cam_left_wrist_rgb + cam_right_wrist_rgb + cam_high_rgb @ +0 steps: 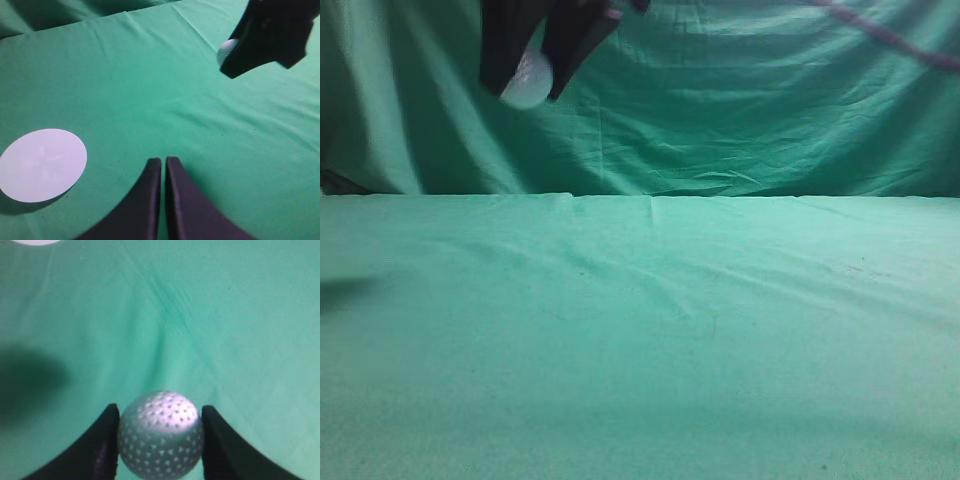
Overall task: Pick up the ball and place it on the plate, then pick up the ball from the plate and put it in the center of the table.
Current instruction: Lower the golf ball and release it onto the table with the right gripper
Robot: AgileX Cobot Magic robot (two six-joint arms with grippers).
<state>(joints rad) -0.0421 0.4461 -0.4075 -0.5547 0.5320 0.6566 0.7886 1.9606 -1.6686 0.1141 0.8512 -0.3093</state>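
Observation:
My right gripper (160, 412) is shut on the white dimpled ball (161, 435) and holds it high above the green table (210, 315). In the exterior view the ball (527, 80) sits between the dark fingers (530, 95) near the top left. In the left wrist view the ball (227, 50) shows beside the right gripper (235, 67) at the upper right. My left gripper (163, 161) is shut and empty above the cloth. The white round plate (42, 164) lies on the table at the lower left of the left wrist view; its edge (32, 241) shows at the top of the right wrist view.
A draped green curtain (740, 110) hangs behind the table's far edge (650, 196). The green cloth (650, 330) is slightly wrinkled. A dark shadow (30, 380) falls on the cloth at the left of the right wrist view.

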